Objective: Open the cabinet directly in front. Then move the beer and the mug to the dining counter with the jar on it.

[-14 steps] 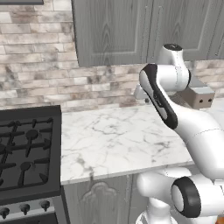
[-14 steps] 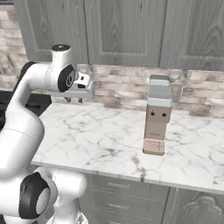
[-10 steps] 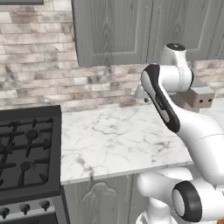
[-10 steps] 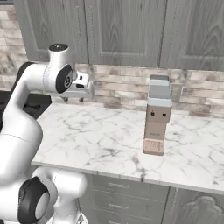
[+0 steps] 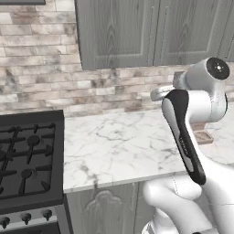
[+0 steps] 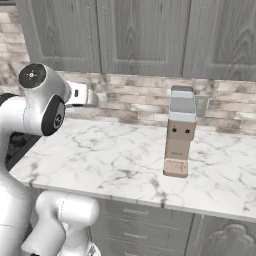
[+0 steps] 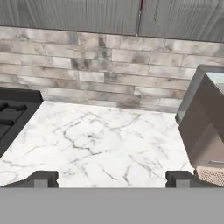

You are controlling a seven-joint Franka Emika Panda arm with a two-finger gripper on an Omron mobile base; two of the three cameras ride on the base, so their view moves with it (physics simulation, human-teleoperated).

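Pincer (image 7: pixel 112 178) released with tips wide apart, over marble worktop (image 7: pixel 96 140), closed cabinet (image 7: pixel 109 15) doors above and ahead

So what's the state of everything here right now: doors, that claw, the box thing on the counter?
cabinet: both doors shut.
claw: open, holding nothing, above the counter.
brown and grey box: standing upright on the marble counter.
stove: burners bare, no flame.
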